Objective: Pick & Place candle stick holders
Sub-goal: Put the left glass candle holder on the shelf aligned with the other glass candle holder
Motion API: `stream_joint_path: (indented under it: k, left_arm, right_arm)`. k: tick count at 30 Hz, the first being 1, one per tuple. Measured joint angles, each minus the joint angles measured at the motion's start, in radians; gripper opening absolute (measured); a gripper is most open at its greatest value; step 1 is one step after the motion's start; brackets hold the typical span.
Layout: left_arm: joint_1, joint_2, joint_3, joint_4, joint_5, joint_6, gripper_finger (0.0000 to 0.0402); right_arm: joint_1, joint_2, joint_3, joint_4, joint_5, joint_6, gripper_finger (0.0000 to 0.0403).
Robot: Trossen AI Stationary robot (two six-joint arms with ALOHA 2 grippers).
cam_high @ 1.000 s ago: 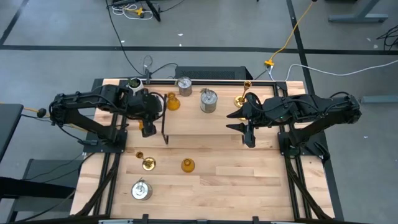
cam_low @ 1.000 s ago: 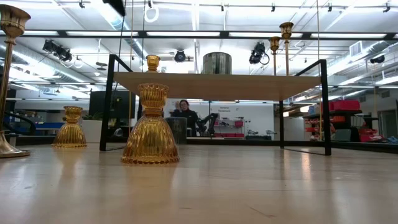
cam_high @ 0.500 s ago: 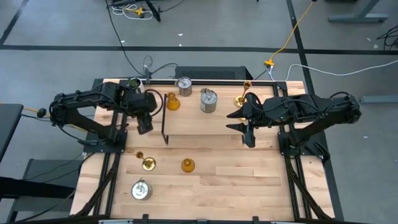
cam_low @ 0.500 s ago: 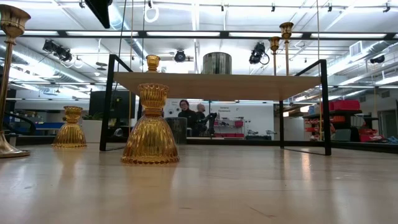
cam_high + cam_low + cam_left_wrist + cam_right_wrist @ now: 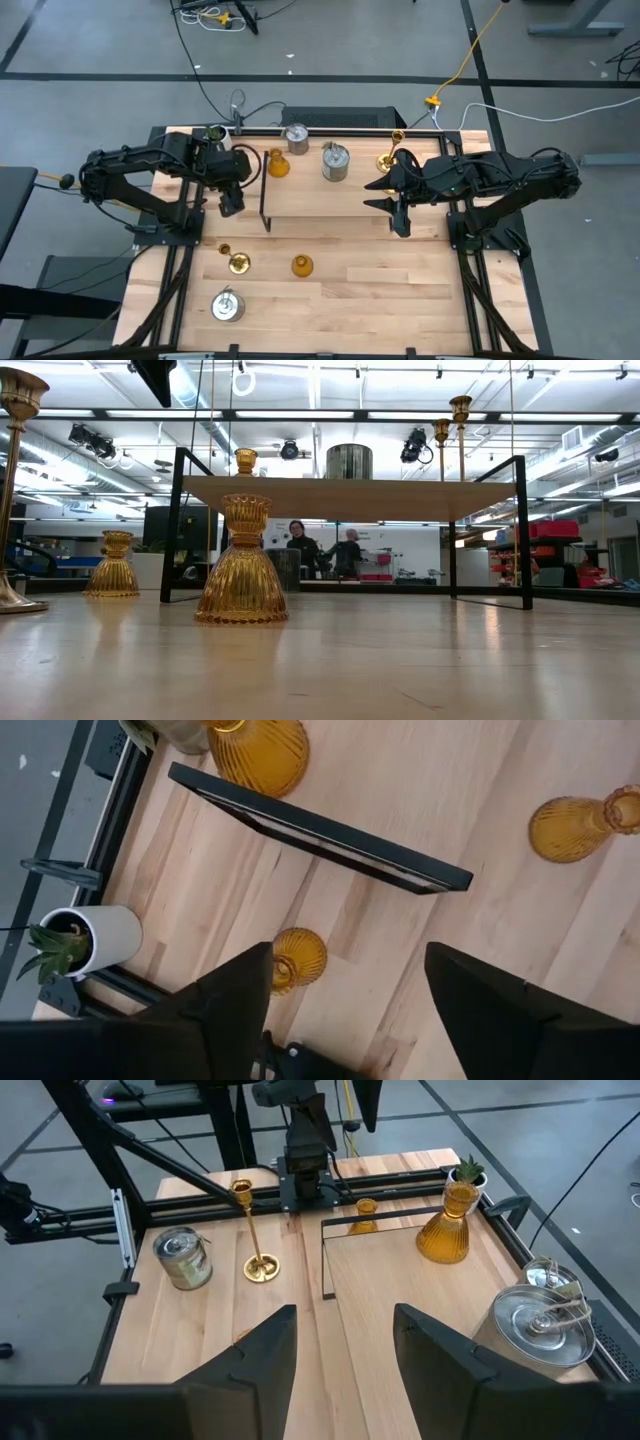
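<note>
My left gripper [image 5: 345, 975] hangs open high over the table's far left, beside the rack's left side [image 5: 266, 190]; it also shows in the high view [image 5: 231, 204] and the low view [image 5: 155, 375]. Below it a small amber holder [image 5: 297, 957] stands on its base on the table, apart from the fingers. My right gripper [image 5: 345, 1335] is open and empty above the rack's right end [image 5: 370, 195]. On the rack shelf stand an amber holder [image 5: 277, 163], a silver can [image 5: 295, 137] [image 5: 335, 160] and a gold brass holder [image 5: 390, 155].
On the near part of the table stand a gold holder [image 5: 237, 262], an amber holder [image 5: 301, 265] and a silver can [image 5: 227, 305]. A small white pot with a green plant [image 5: 85, 935] sits at the far left corner. People stand in the room behind [image 5: 320, 550].
My left gripper has opened and tipped more steeply downward, its fingertips swinging a little toward the table's left edge. No holder on the table or on the rack has moved.
</note>
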Motion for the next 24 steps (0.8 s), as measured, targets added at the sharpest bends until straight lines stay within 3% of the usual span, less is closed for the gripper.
stream_joint_path:
  k: [16,24]
  left_arm:
    - [0.000,0.003,-0.006,-0.022,0.026,-0.004,0.0348]
    - [0.000,-0.006,-0.189,0.011,0.053,-0.006,0.0345]
  right_arm:
    - [0.000,0.000,0.000,0.000,0.000,-0.003,0.0168]
    - [0.000,0.000,0.000,0.001,0.000,-0.027,0.0168]
